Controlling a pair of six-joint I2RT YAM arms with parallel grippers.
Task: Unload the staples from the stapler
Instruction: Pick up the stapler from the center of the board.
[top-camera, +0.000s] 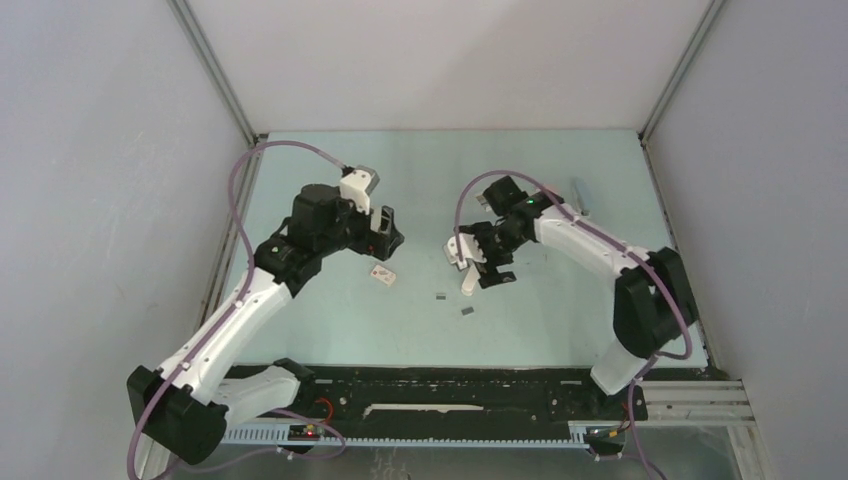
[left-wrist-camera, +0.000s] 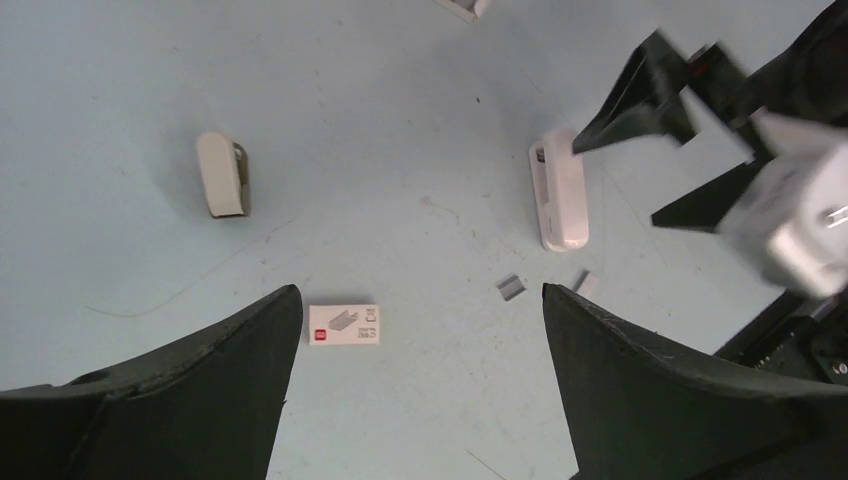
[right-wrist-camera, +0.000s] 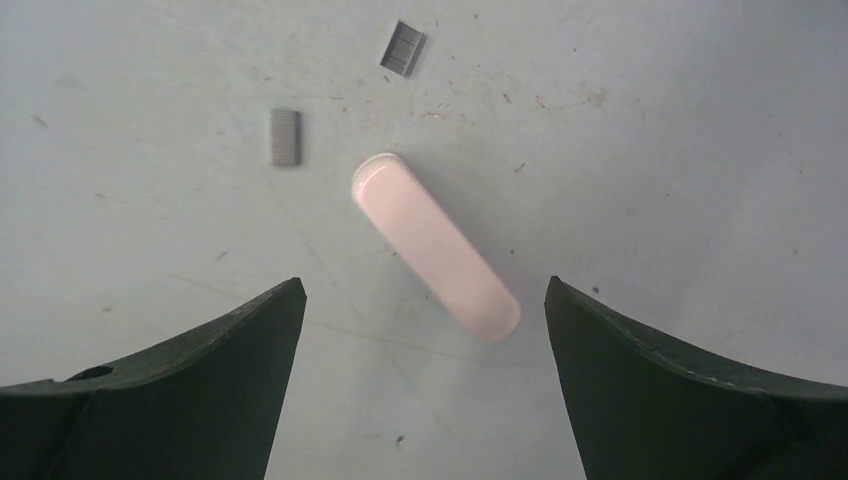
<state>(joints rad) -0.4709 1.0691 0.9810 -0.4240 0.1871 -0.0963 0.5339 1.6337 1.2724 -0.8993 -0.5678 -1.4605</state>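
Your right gripper (right-wrist-camera: 424, 290) hangs over the table (right-wrist-camera: 700, 150) with its jaws spread wide, gripping nothing. In the right wrist view the stapler (right-wrist-camera: 435, 245), a plain pale pinkish-white bar with rounded ends, lies slantwise at the centre of the frame, between the two dark fingers but touching neither. It shows no brand or lettering on the side facing up.

The staples (right-wrist-camera: 285, 137) are out on the table in two short grey strips. One lies just left of the stapler's upper end. The other is at the top of the frame, above that end and a little to the right. Both are apart from the stapler.

Your left gripper (left-wrist-camera: 420, 300) is also spread wide and grips nothing. In the left wrist view a small white box (left-wrist-camera: 344, 324) lies at lower centre, beside the left finger. It carries a red mark at its left edge and a grey drawing of a stapler. There is some dark print at its right, too small to read.

At the upper left of that view a white piece (left-wrist-camera: 222, 172) with a brown end lies on its own. It may be a second stapler, though the view does not settle that.
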